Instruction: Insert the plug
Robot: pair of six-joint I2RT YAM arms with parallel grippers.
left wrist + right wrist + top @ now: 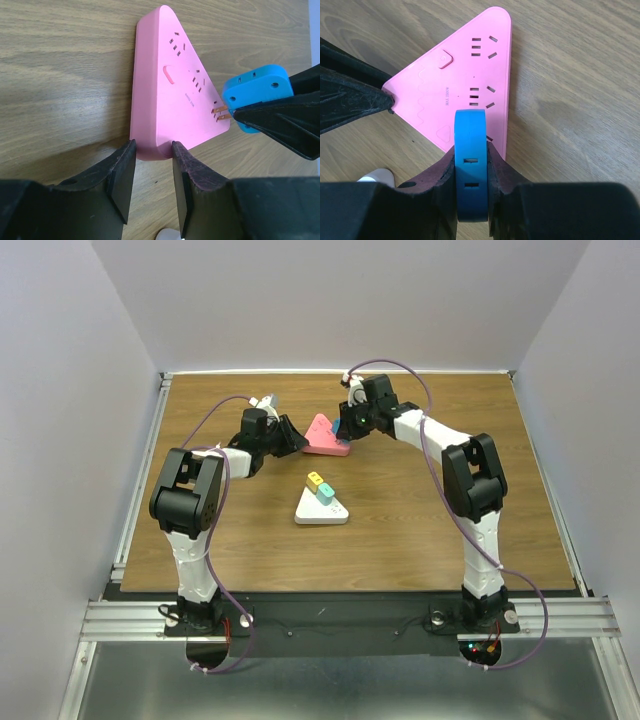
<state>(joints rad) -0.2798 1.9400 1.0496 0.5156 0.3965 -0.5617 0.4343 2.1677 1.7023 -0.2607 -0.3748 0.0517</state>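
A pink triangular power strip (325,436) lies flat at the back middle of the table. In the left wrist view the pink strip (170,95) has its near corner pinched between my left gripper's (153,146) fingers. My left gripper (296,439) sits at the strip's left side. My right gripper (470,150) is shut on a blue plug (470,170), held tilted over the strip's (460,75) right edge. The left wrist view shows the blue plug (257,89) tilted, its copper prongs (220,112) touching the strip's face at the sockets near the right corner.
A white triangular power strip (321,509) lies in the table's middle with a yellow plug (315,479) and a teal plug (325,492) in it. Its edge shows in the left wrist view (170,234) and the right wrist view (375,176). Grey walls stand around the table.
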